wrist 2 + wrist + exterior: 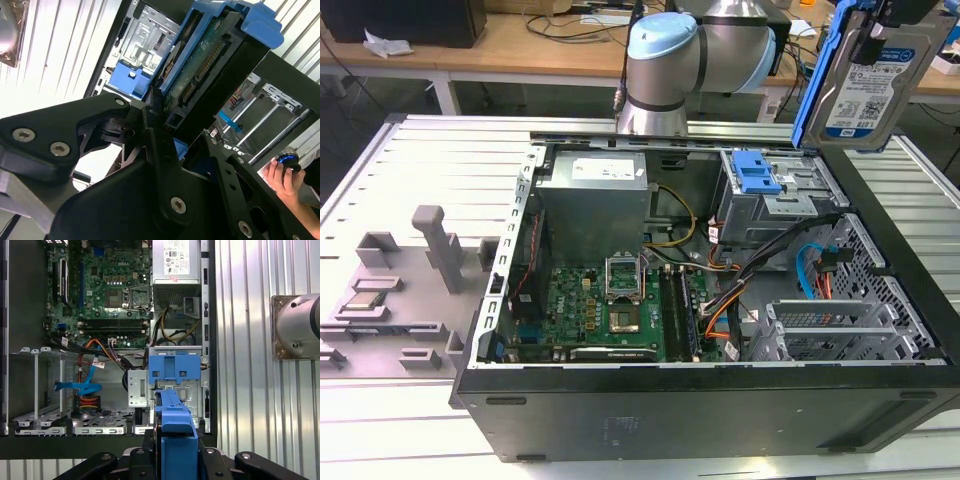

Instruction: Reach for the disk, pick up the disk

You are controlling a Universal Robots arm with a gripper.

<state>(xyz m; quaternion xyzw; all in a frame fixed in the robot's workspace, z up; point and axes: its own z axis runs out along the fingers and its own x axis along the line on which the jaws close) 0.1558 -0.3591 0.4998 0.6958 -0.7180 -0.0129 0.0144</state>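
Observation:
The disk (868,82), a silver hard drive with a white-and-blue label and a blue bracket along its edges, hangs in the air above the far right corner of the open computer case (700,410). My gripper (892,12) is shut on its upper end at the top of the exterior view. In the second wrist view the disk (210,65) appears edge-on, its connector side showing, clamped between the black fingers (155,135). In the first wrist view the disk's blue bracket edge (175,432) sits in my gripper (176,457), high over the drive bay.
Below the disk stands the drive cage with a blue latch (756,172). The case holds a motherboard (605,305), a power supply (595,190) and cables. A grey fixture with a processor chip (365,302) lies at the exterior view's left. A person's hand (285,177) rests beyond the case.

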